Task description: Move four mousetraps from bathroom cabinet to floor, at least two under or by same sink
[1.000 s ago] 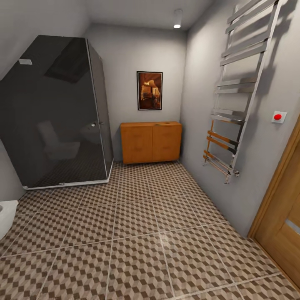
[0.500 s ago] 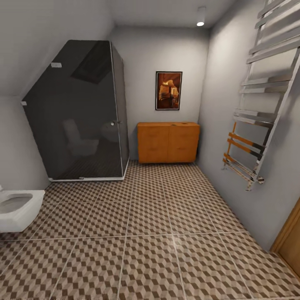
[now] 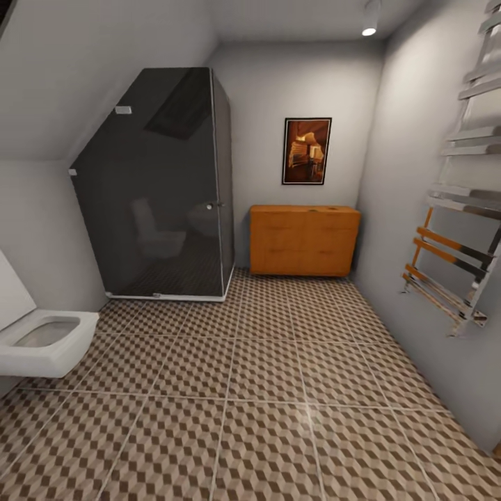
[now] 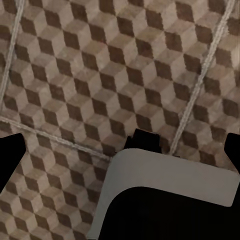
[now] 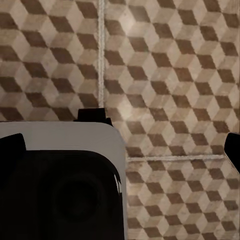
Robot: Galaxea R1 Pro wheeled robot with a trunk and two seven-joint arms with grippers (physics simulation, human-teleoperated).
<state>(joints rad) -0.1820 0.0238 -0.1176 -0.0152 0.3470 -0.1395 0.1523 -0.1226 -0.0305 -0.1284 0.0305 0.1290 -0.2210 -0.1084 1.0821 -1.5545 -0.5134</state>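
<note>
Change: my head camera has swung left since a second ago; the door frame has left the picture and the toilet (image 3: 43, 342) now shows more, still cut off by the left edge.
Left jaws: I see dark tips at the edges of the left wrist view, above the bathroom floor (image 4: 100, 75); wide or narrow, I cannot tell.
Right jaws: same in the right wrist view, over tiles; I cannot tell.
Cabinet (image 3: 304, 240): against the far wall, drawers closed, small marks on its top too faint to name.
Shower enclosure (image 3: 163, 195): just left of the cabinet.
Framed picture (image 3: 306, 151): above the cabinet.
Towel rail (image 3: 456, 209): right of the cabinet.
</note>
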